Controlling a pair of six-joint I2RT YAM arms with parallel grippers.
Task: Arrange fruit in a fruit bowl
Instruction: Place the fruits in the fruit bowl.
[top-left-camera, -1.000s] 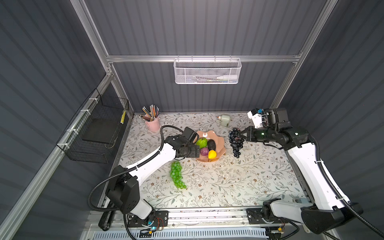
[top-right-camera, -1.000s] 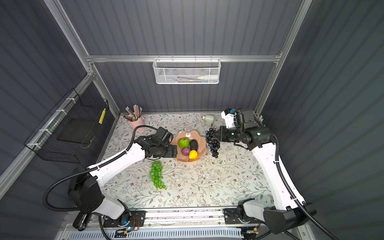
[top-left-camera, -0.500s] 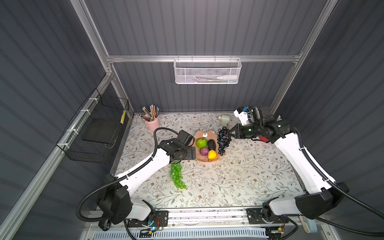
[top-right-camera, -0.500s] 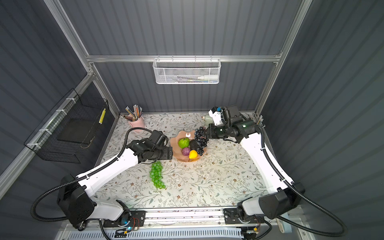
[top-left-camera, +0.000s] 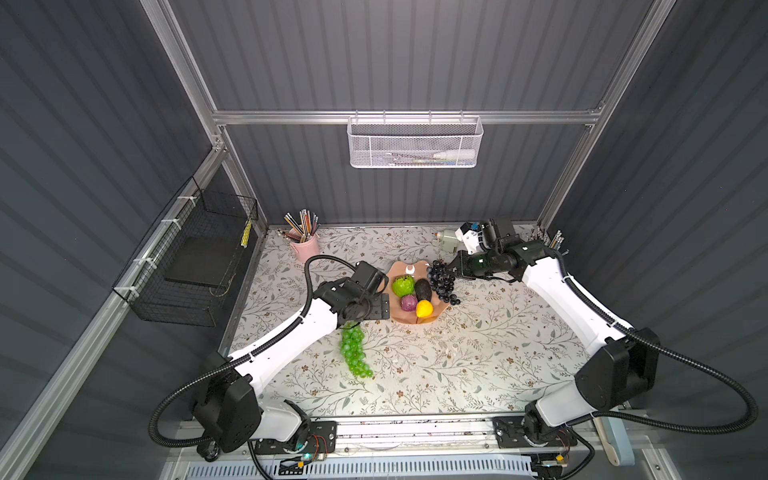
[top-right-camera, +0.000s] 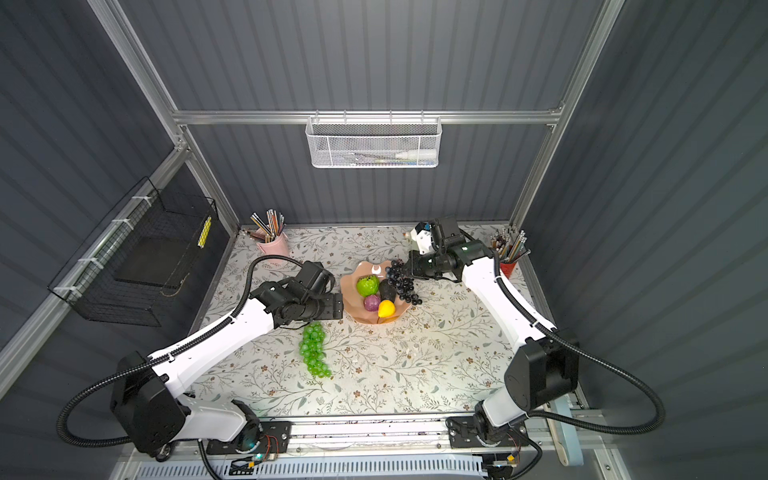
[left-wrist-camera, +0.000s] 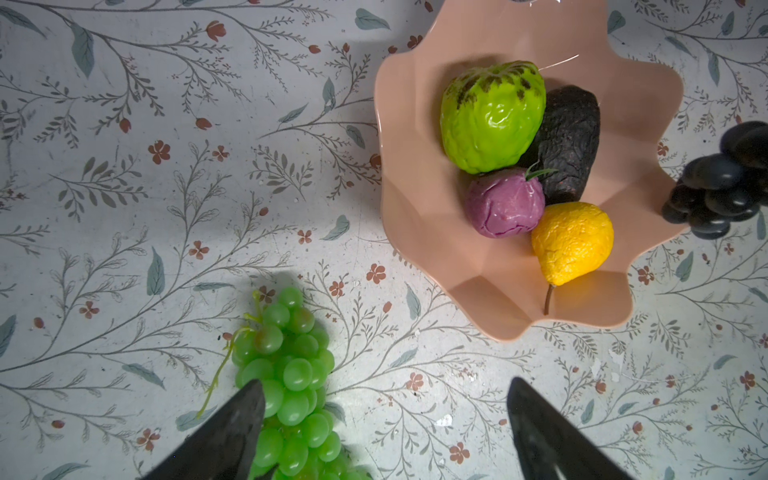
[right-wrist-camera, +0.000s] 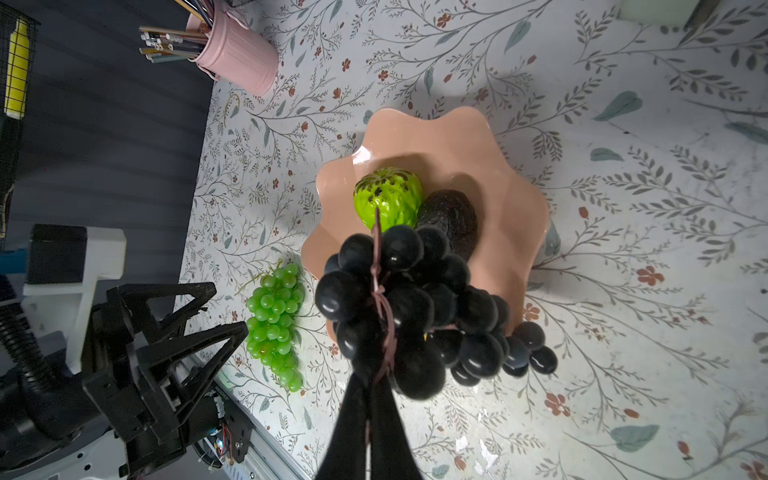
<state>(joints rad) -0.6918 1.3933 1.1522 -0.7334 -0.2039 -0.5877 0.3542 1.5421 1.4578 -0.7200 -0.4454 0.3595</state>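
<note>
- The right pincer (right-wrist-camera: 376, 388) is clamped on the stem of the dark grape bunch (top-left-camera: 442, 282). In a top view the bunch hangs over the fruit bowl (top-left-camera: 409, 318) at its 3 o'clock rim.
- The left pincer (left-wrist-camera: 384, 388) is spread wide and empty above the desk (left-wrist-camera: 124, 208). One finger is over the green grape bunch (left-wrist-camera: 291, 374), which lies at the bowl's 7 o'clock.
- Inside the bowl are the lime-green fruit (left-wrist-camera: 490, 116), avocado (left-wrist-camera: 571, 141), purple fruit (left-wrist-camera: 505, 203) and yellow fruit (left-wrist-camera: 571, 241).

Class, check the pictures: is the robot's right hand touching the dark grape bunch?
Touching. The right wrist view shows the right hand shut on the stem of the dark grape bunch, with the grapes clustered right at its tips.
</note>
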